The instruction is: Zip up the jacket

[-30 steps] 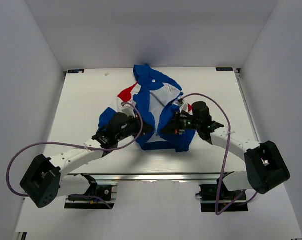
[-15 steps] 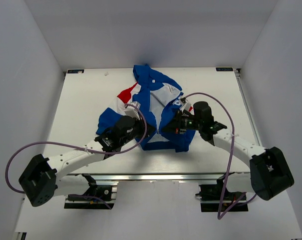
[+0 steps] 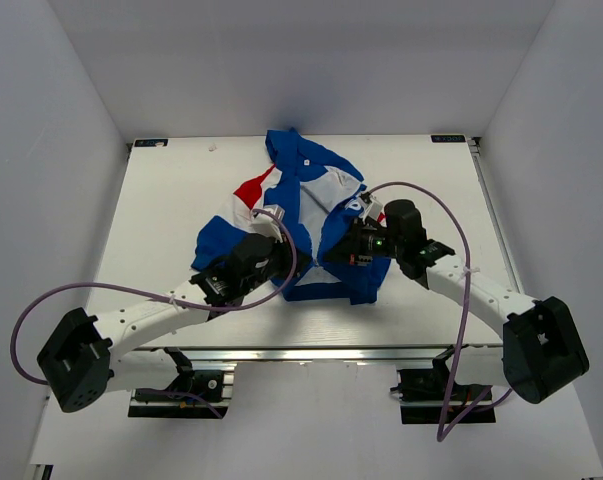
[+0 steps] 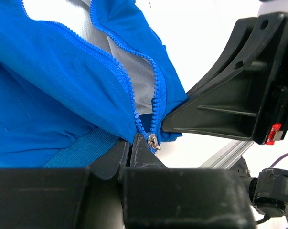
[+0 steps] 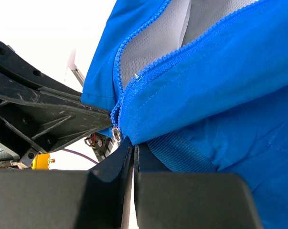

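Observation:
The blue jacket [image 3: 299,192] with red and white panels lies open in the middle of the table, its white lining showing between the two zipper halves. My left gripper [image 3: 289,267] is shut on the jacket's bottom hem beside the left zipper half; in the left wrist view [image 4: 133,144] the silver zipper slider [image 4: 154,141] sits just right of the pinch. My right gripper [image 3: 332,255] is shut on the hem of the other half [image 5: 133,143], with the slider [image 5: 116,135] just left of it. The zipper teeth [image 4: 127,83] stand apart above the slider.
The white table [image 3: 161,200] has walls on the left, right and back. Purple cables [image 3: 41,310] loop from both arms. The two grippers almost touch: the right gripper's body [image 4: 229,95] fills the left wrist view's right side, and the left gripper [image 5: 38,112] fills the right wrist view's left.
My left gripper has stayed at the jacket's bottom hem at the zipper. My right gripper has hardly moved. The jacket's lower front has hardly changed.

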Controlling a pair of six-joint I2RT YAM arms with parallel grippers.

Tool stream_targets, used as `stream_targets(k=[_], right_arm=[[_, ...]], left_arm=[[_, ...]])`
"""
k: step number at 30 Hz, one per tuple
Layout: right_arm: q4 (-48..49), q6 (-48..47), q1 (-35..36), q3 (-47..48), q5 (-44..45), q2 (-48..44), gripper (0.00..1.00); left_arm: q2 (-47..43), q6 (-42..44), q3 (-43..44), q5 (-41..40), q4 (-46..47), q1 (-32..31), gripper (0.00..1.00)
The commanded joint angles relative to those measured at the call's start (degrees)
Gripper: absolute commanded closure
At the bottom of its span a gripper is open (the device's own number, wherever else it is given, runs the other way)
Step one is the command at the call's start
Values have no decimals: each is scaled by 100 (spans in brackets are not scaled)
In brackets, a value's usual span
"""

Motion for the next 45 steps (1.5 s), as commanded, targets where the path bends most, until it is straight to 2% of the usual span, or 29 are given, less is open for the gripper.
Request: stream_targets(k=[1, 6, 12, 16, 20, 25, 27, 30, 37, 45], right_arm=[[-203, -94, -20, 443, 324, -15, 100], [-730, -208, -20, 689, 422, 134, 100], [-627, -682, 6, 488, -70, 47, 100], [-627, -885, 76, 356, -176, -111, 100], [-468, -868, 120, 294, -62, -173, 100], [-530, -780, 112, 241, 87, -103, 100], [-539, -710, 112, 224, 105, -68, 100], [-521, -622, 112, 206, 123, -33, 100], [-433, -482, 103, 206, 53, -6, 100], [-284, -358, 120, 232, 26, -33, 100]], left_arm=[[-279, 197, 99, 52, -254, -96, 100], [-341, 320, 72, 8, -227, -166, 100], [-148, 250, 300, -185, -412, -166, 100], [10, 224, 424, -185, -386, -166, 96], [107, 180, 538, -176, -412, -166, 85], [-6, 109, 495, -185, -412, -166, 80], [-68, 74, 433, -159, -377, -175, 73], [-174, 22, 319, -141, -289, -175, 68], [-218, 48, 248, -63, -183, -166, 63], [10, 83, 310, 201, -86, -166, 65]])
